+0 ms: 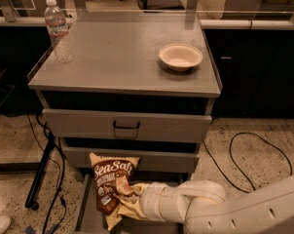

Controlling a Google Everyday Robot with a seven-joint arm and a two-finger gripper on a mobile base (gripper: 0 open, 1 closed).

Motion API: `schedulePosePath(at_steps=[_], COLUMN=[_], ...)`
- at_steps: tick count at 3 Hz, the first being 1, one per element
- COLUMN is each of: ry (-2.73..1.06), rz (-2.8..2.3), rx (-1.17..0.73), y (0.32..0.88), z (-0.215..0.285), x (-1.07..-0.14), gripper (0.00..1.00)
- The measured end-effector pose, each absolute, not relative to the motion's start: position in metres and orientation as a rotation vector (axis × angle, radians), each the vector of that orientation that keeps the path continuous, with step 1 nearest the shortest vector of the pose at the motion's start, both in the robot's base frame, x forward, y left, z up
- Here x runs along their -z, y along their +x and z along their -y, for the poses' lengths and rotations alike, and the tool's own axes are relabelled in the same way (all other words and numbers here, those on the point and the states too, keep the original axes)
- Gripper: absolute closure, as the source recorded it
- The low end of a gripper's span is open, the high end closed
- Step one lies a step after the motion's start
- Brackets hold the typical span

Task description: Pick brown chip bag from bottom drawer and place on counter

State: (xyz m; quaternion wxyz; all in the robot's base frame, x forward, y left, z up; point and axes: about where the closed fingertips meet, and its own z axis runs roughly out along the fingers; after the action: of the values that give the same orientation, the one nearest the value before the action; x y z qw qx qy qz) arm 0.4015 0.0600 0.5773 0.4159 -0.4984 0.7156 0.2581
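The brown chip bag [111,181], dark brown with white "Sea Salt" lettering, stands upright in front of the cabinet, its top overlapping the middle drawer's front. My gripper [131,199] reaches in from the right on a white arm and is shut on the bag's lower right part. It holds the bag above the open bottom drawer [83,214], a flat grey tray at the bottom edge of the view. The counter [122,52] is the grey cabinet top above.
A beige bowl [180,56] sits on the counter at the right. A clear water bottle [58,30] stands by the middle of its left edge. Two closed grey drawers [125,126] lie below. Black cables [244,155] and a stand leg [42,172] are on the floor.
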Motion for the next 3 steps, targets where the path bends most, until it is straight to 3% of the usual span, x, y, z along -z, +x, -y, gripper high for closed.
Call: schedulePosePath(at_steps=[3], ry=[-1.277], rz=[-1.700], rx=[-0.644], y=[0.409], z=[-0.071], x=[-0.626], gripper=[1.00])
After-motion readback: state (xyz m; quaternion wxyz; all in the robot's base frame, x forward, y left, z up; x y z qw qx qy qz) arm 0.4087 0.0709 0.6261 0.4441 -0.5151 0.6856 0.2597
